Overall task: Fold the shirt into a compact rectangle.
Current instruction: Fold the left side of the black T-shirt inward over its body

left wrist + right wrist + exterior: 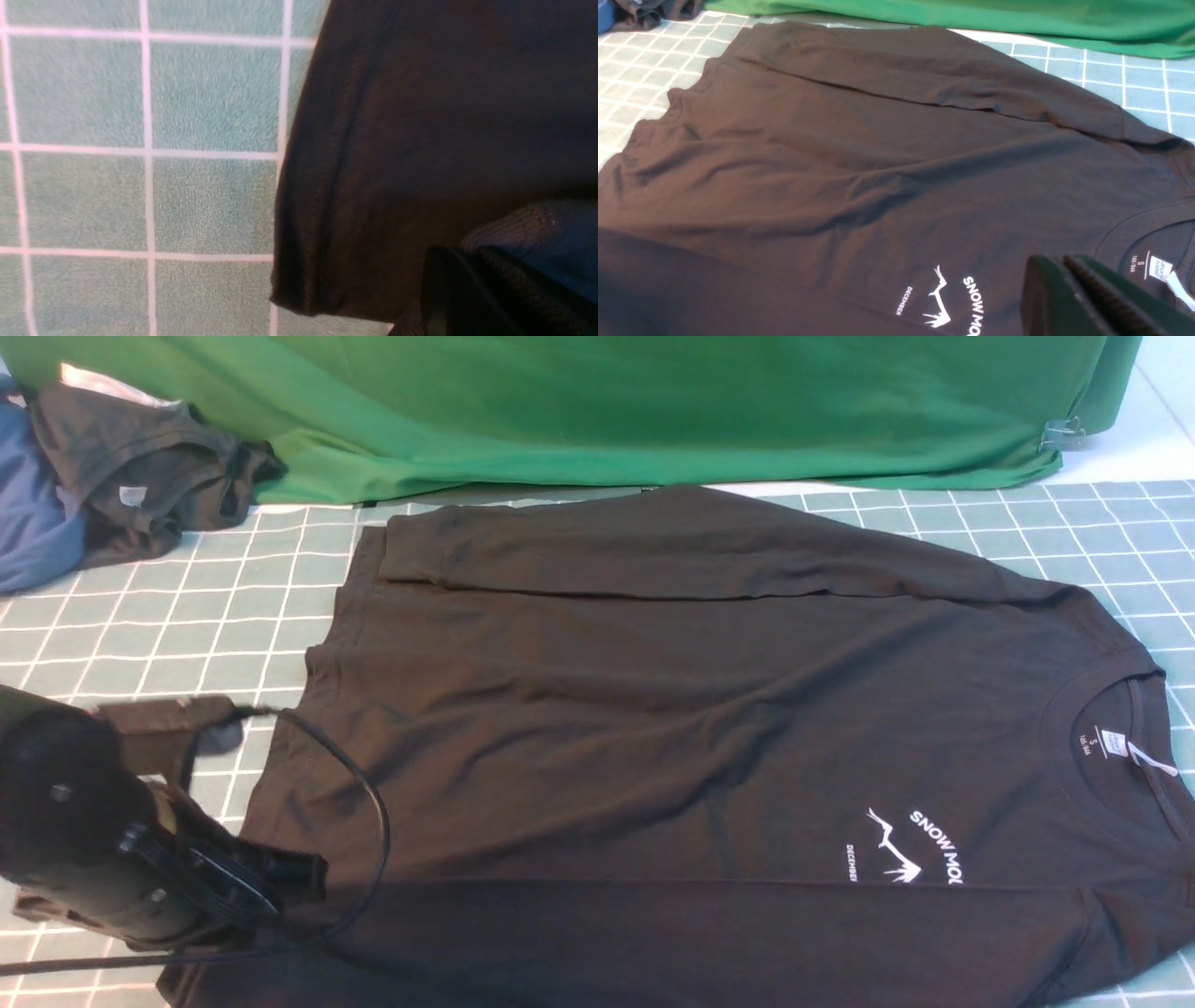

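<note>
Front view: shirt [653, 709] under left end effector [301, 879].

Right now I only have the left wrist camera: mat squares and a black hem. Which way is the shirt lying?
Observer: The shirt lies front up, with its neck label toward the robot's right.
Operator: Is any sleeve folded in?
Observer: Yes, the far sleeve lies folded across the body.
Operator: And where is the other arm?
Observer: The right gripper is raised well above the table, jaws together with nothing between them.
</note>
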Controlling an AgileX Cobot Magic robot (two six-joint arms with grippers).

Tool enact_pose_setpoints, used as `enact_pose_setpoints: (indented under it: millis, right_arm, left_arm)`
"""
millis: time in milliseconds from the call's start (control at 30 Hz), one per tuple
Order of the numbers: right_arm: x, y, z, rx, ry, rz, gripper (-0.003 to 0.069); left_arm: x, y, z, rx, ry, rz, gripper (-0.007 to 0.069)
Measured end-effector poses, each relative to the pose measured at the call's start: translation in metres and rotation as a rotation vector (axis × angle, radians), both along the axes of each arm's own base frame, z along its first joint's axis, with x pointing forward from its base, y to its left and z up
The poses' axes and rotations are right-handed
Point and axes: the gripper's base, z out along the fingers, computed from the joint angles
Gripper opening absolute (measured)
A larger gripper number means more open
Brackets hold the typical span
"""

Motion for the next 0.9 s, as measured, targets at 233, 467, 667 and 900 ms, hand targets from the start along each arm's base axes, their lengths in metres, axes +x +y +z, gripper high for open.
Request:
enact_pose_setpoints:
  millis: [233,467,667,900]
  right_arm:
    - [0.001,0.000,0.001,0.004,-0.014,-0.005,0.0039]
    - [0.002,0.000,0.002,0.009,-0.030,-0.010,0.0039]
    - [0.002,0.000,0.003,0.009,-0.030,-0.010,0.0039]
    - [0.002,0.000,0.003,0.009,-0.030,-0.010,0.0039]
  left_arm:
    - [0.010,-0.002,0.054,-0.034,-0.158,0.005,0.0006]
    - [0.051,-0.008,0.097,-0.022,-0.278,-0.011,0.0006]
    - [0.098,-0.012,0.102,0.038,-0.286,-0.030,0.0006]
    - [0.149,-0.013,0.088,0.093,-0.262,-0.032,0.0006]
